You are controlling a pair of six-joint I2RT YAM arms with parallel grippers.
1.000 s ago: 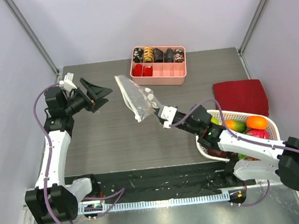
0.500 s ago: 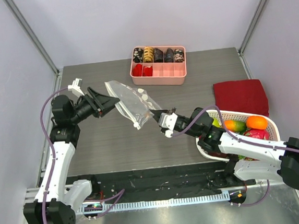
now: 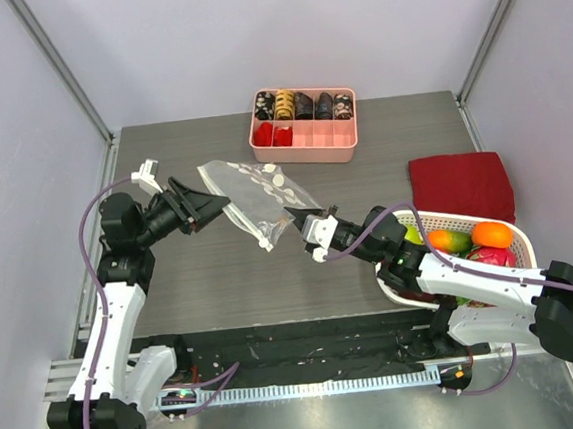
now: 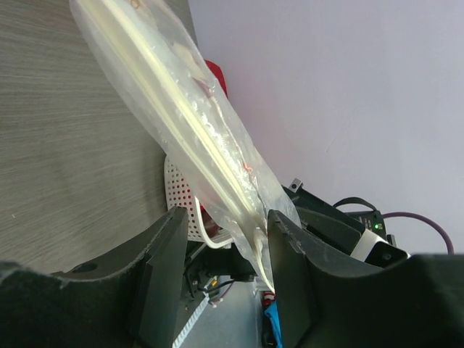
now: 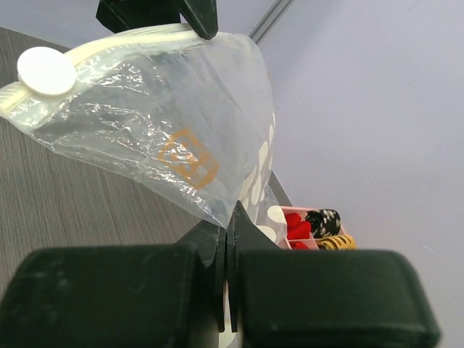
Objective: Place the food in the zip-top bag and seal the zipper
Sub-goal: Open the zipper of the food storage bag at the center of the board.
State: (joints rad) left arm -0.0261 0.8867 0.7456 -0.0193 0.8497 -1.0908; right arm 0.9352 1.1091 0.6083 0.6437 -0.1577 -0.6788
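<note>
The zip-top bag [image 3: 254, 192], clear with white dots, hangs stretched in the air between my two grippers. My right gripper [image 3: 292, 217] is shut on one corner of it [image 5: 167, 123], the film pinched between the fingers [image 5: 228, 217]. My left gripper [image 3: 210, 203] straddles the opposite edge, where the zipper [image 4: 192, 141] runs. Its jaws [image 4: 226, 217] stand apart, and the strip touches only one finger. The food lies in the white basket [image 3: 526, 254]: orange fruits [image 3: 492, 234], a green pear [image 3: 412, 232] and a red dragon fruit [image 3: 491, 257].
A pink compartment tray [image 3: 304, 125] with dark, yellow and red rolled-up cloth items stands at the back of the table. A folded red cloth [image 3: 462, 187] lies at the right, behind the basket. My right arm reaches over the basket's left end.
My left gripper has swung right onto the bag's zipper edge and its jaws have narrowed. The right gripper has shifted slightly left, and the bag now lies flatter between the two.
</note>
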